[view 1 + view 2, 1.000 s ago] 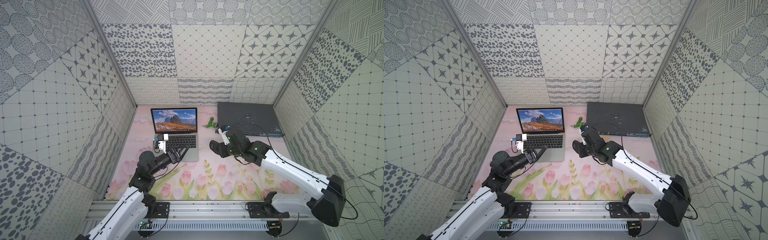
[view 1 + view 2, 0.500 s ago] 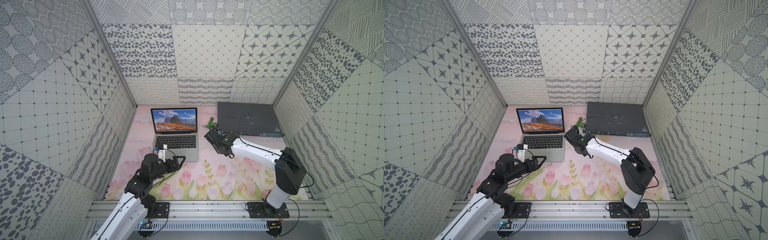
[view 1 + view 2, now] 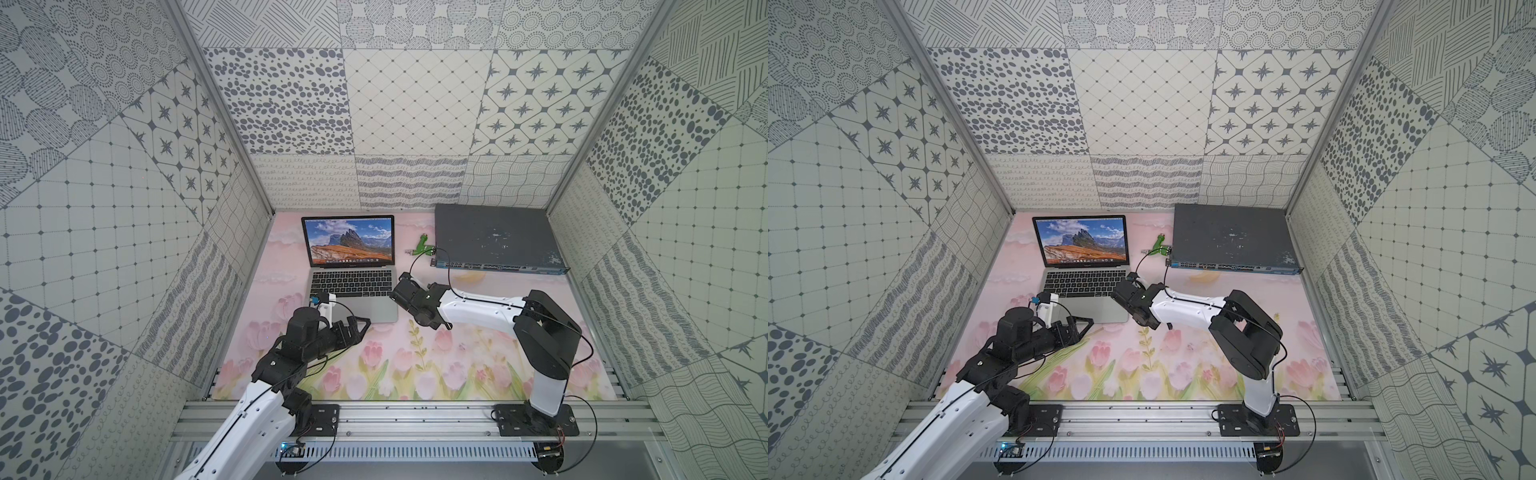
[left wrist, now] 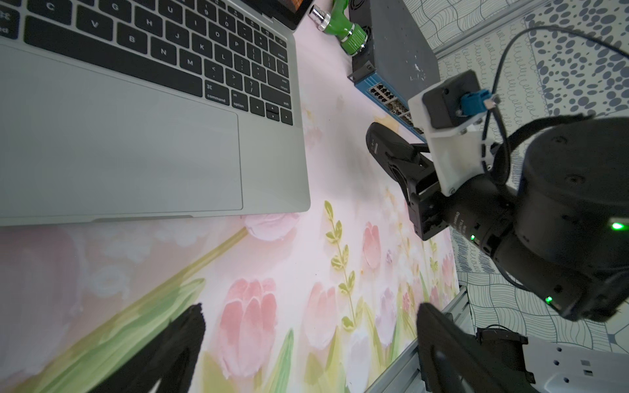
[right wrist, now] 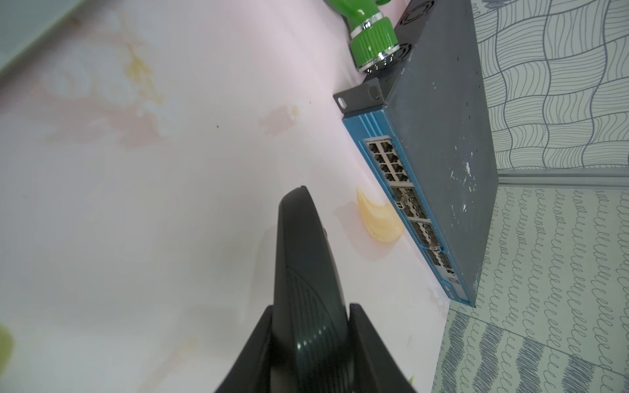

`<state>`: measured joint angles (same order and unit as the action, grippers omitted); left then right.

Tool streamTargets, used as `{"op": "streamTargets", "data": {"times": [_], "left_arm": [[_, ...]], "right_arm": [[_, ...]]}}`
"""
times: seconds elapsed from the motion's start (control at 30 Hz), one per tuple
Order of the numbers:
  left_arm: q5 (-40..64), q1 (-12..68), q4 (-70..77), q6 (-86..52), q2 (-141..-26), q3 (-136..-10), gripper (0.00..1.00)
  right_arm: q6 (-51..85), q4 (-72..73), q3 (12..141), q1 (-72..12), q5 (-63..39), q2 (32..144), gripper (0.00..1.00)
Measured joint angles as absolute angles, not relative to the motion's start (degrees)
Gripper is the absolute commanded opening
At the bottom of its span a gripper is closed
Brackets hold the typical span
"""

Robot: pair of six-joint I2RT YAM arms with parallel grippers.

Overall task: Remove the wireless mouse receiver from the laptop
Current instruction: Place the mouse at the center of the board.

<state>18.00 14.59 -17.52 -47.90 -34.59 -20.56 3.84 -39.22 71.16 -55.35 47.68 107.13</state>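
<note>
Right gripper point(image 5: 311, 308) clamped on black mouse point(image 5: 299, 245); left gripper point(image 4: 309, 320) wide open, empty.
Laptop point(image 3: 374, 305) open at back left of floral mat point(image 3: 457, 365); right gripper just off its right edge, left gripper at its front right corner. Wireless mouse receiver too small to make out.

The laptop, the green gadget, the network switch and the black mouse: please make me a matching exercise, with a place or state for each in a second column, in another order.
Things:
1. laptop
2. green gadget
3. network switch
4. black mouse

Places or states:
A. held in the right gripper
B. lying between the laptop and the network switch
C. open, with the screen lit
D. at the back of the table, ports facing the robot

Pairs: 1-C, 2-B, 3-D, 4-A
</note>
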Motion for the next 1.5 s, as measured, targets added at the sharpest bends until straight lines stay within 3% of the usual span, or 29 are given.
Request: {"op": "streamTargets", "data": {"times": [0.3,0.53,0.87,1.07,1.23,1.4,1.5], "left_arm": [[18.0,14.6,-17.9,-47.4,-35.8,-20.5,0.99],[18.2,14.6,-17.9,-47.0,-36.8,-20.4,0.99],[18.3,14.6,-17.8,-47.0,-38.1,-20.3,0.99],[18.3,14.6,-17.7,-47.0,-38.4,-20.0,0.99],[18.2,14.6,-17.7,-46.4,-38.6,-19.8,0.99],[13.3,14.9,-17.9,-43.0,-37.3,-20.7,0.99],[6.2,16.4,-16.2,-39.0,-36.3,-21.0,0.99]], "right_arm": [[3.4,-38.4,70.3,-56.3,48.8,109.6,0.39],[3.1,-37.8,69.8,-57.0,48.7,110.0,0.53],[3.3,-37.4,69.2,-57.9,46.5,110.4,0.58],[4.6,-37.1,69.2,-57.8,40.1,109.7,0.61],[7.7,-35.2,68.0,-55.6,28.6,102.3,0.62],[10.8,-29.6,63.8,-49.5,21.4,88.9,0.80],[12.3,-23.4,58.1,-42.3,18.9,80.4,0.86]]}}
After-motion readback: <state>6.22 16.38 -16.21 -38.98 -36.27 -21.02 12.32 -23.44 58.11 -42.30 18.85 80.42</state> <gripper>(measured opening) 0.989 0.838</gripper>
